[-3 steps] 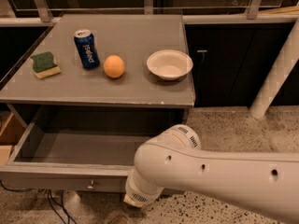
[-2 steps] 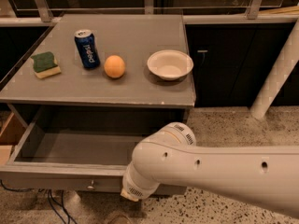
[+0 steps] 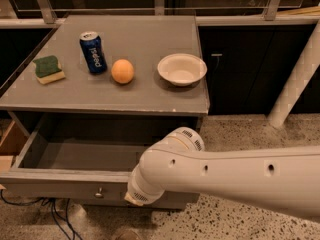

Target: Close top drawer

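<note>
Top drawer (image 3: 55, 186) standing out under cabinet top (image 3: 150, 44); your gripper (image 3: 134, 200) hanging at its front panel, right of knob (image 3: 100, 192), grasp impossible to tell. You're pushing drawer in; next move needing square inward shove.

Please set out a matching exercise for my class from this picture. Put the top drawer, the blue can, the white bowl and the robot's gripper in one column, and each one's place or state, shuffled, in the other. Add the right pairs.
Things
1. top drawer
2. blue can
3. white bowl
4. gripper

Place or state
A. upright between the green sponge and the orange
B. low at the picture's bottom edge, in front of the drawer's front panel
C. pulled out from the cabinet
D. on the right part of the cabinet top

Pairs: 1-C, 2-A, 3-D, 4-B
</note>
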